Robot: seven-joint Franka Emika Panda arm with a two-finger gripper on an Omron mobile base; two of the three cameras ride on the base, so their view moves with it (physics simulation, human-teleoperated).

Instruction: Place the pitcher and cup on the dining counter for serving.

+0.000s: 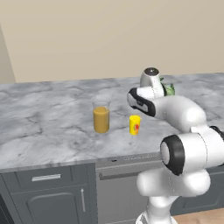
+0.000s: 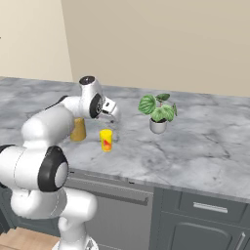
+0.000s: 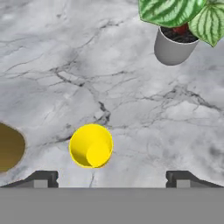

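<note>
**Jaws wide above the cup, both vessels standing on the marble**

Here the gripper (image 3: 111,177) stands spread wide with nothing between its two dark fingertips (image 3: 41,178), which rise far apart at the bottom of the hand view. The yellow cup (image 3: 91,145) sits upright just above the gap between them, nearer the left tip and touching neither; its open mouth faces the camera, so the hand looks down into it.

In the right base view the gripper (image 2: 113,116) hangs above and just behind the cup (image 2: 106,140), apart from it. The cup (image 1: 134,124) shows its red mark on the side in both base views.

Beside the cup, on its left in the left base view, stands the pitcher (image 1: 101,115), upright, clear-walled, orange in its lower part and about twice as tall. The two are near each other but not touching. In the hand view the pitcher (image 3: 9,146) is a brown-orange round cut off by the left edge; in the right base view the pitcher (image 2: 78,129) is half hidden behind the arm.

Both rest on the dining counter (image 1: 43,118), grey-veined white marble over dark grey drawers, with beige wall behind. Farther along the dining counter (image 2: 210,141), well apart from the cup, stands a potted plant (image 2: 157,113) with striped green leaves in a grey pot (image 3: 173,46).
</note>
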